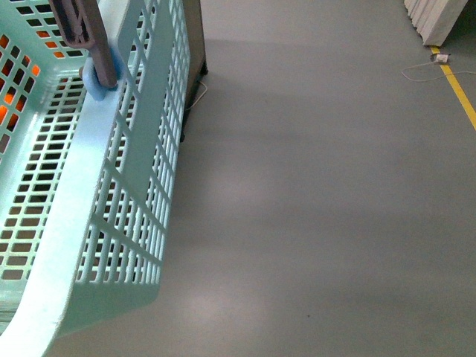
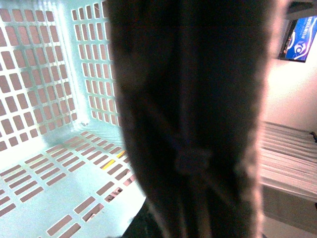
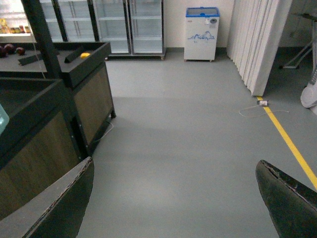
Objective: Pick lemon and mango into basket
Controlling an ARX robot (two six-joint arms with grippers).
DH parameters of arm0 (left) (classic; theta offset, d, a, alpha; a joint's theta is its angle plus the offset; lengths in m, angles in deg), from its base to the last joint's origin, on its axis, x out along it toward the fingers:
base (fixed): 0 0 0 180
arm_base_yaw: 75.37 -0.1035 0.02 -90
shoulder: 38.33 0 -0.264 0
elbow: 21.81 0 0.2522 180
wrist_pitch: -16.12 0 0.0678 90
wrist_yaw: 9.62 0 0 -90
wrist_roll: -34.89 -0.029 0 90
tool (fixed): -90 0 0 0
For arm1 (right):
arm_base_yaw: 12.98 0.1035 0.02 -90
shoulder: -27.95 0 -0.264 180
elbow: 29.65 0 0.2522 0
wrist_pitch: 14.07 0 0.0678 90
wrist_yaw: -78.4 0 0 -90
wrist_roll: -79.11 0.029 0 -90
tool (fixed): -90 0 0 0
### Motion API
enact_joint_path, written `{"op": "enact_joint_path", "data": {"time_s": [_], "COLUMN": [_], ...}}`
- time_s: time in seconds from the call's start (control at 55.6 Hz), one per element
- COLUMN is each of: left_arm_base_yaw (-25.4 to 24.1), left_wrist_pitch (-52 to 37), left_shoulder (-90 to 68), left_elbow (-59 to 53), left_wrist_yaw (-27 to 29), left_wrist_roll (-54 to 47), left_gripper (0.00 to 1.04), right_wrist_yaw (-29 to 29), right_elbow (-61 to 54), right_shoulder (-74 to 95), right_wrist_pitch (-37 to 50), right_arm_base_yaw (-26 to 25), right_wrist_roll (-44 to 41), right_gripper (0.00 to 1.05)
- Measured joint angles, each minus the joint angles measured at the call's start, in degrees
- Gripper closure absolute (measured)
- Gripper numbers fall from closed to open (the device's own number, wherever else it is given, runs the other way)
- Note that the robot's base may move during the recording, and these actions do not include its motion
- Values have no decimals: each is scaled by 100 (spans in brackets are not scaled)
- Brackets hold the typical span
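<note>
The pale aqua basket (image 1: 111,186) fills the left of the front view, with its brown handle (image 1: 78,22) at the top. My left gripper is shut on the basket. The dark handle (image 2: 198,99) fills the left wrist view, hiding the fingers. Beside it the lattice floor (image 2: 54,173) shows no fruit. My right gripper (image 3: 174,166) is open and empty above the grey floor. A small yellow fruit (image 3: 85,55) lies on a dark stand far ahead; I cannot tell whether it is the lemon or the mango.
Orange patches (image 1: 7,111) show through the basket's far wall. A dark wooden display stand (image 3: 74,89) with dark red fruits (image 3: 10,48) stands beside the right gripper. Glass fridges (image 3: 129,25), a chest freezer (image 3: 201,27), a folding partition (image 3: 257,39) and a yellow floor line (image 3: 287,144) lie beyond.
</note>
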Motion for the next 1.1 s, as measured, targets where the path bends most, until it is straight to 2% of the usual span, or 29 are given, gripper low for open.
{"op": "enact_joint_path", "data": {"time_s": [1.098], "left_arm_base_yaw": [-4], "left_wrist_pitch": [9], "left_shoulder": [-4], "left_elbow": [-11], "left_wrist_yaw": [-15], "left_wrist_roll": [-2], "left_gripper": [100], "right_wrist_yaw": [-22], "right_elbow": [0], "right_shoulder": [-7], "right_wrist_pitch": [9], "right_arm_base_yaw": [-2], "right_wrist_roll": [0], "right_gripper": [9]}}
